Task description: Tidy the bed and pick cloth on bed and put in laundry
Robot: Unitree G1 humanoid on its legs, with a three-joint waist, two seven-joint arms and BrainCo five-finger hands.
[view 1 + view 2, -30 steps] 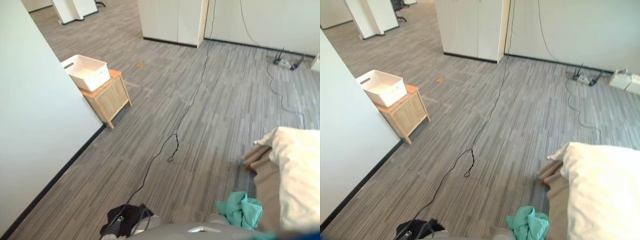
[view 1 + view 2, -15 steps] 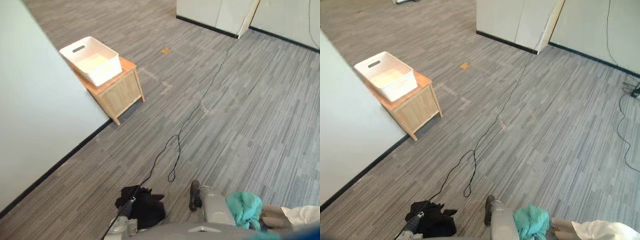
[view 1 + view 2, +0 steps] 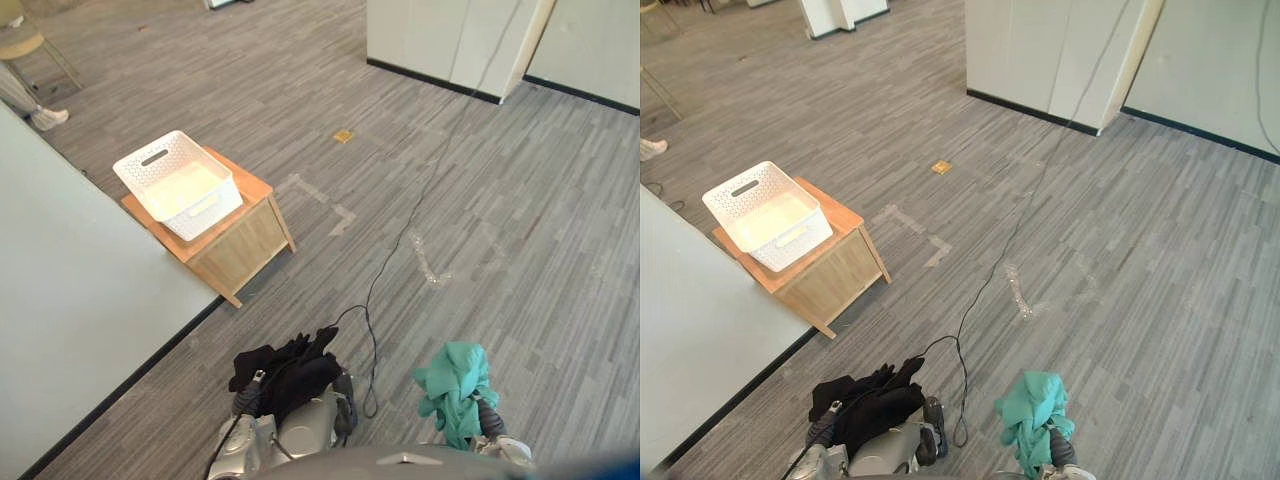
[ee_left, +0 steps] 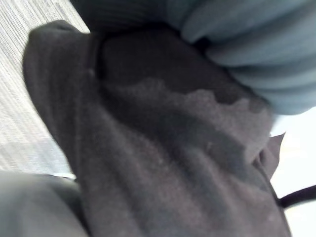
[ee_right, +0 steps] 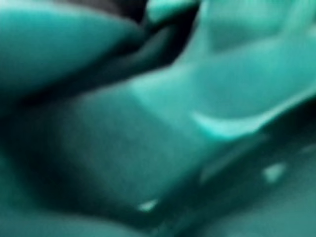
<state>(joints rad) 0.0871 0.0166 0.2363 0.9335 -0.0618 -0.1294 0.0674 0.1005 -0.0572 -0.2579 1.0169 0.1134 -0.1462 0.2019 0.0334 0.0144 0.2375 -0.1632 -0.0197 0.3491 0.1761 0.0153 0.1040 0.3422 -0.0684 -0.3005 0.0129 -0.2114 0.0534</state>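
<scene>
A white laundry basket (image 3: 213,206) stands on a small wooden side table (image 3: 245,243) at the left, against the wall. Low in the eye views my left hand (image 3: 322,418) is shut on a bunched black cloth (image 3: 285,368). In the left wrist view the black cloth (image 4: 163,163) lies under my curled fingers (image 4: 237,29). To its right my right hand (image 3: 490,428) holds up a teal cloth (image 3: 452,380), which hangs in folds over it. The teal cloth (image 5: 163,123) is pressed against the right wrist camera. Both hands are short of the basket, over the floor.
A white wall (image 3: 70,330) runs along the left, ending at the side table. White cabinets (image 3: 450,40) stand at the back. Grey striped floor (image 3: 520,240) stretches ahead and right, with a small brass plate (image 3: 343,135) in it. A pale shoe (image 3: 47,118) shows far left.
The camera has swung left: the bed and pillow have slid out of view and the basket sits nearer the middle. Both cloths now show higher and fuller in my hands.
</scene>
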